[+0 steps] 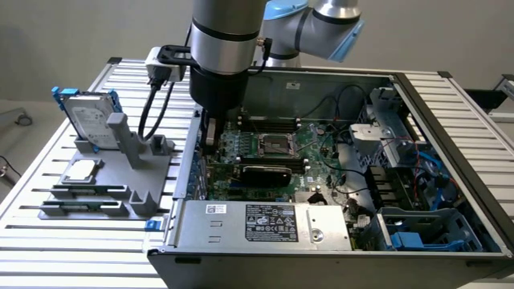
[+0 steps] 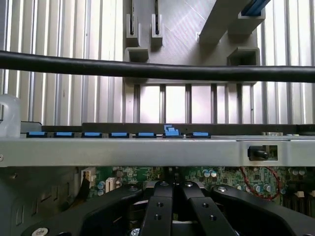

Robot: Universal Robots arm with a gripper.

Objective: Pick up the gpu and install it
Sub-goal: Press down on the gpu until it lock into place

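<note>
No text could be read with certainty anywhere. The power supply (image 1: 261,224) at the front of the open case (image 1: 449,120) carried a black label (image 1: 271,223) with white print and rows of small certification marks, and beside it a small white sticker (image 1: 216,209) with dark print, but the letters on both were too small to make out. The hard drive (image 1: 84,117) standing in the grey holder (image 1: 120,174) bore a pale label whose print could not be read either.
</note>
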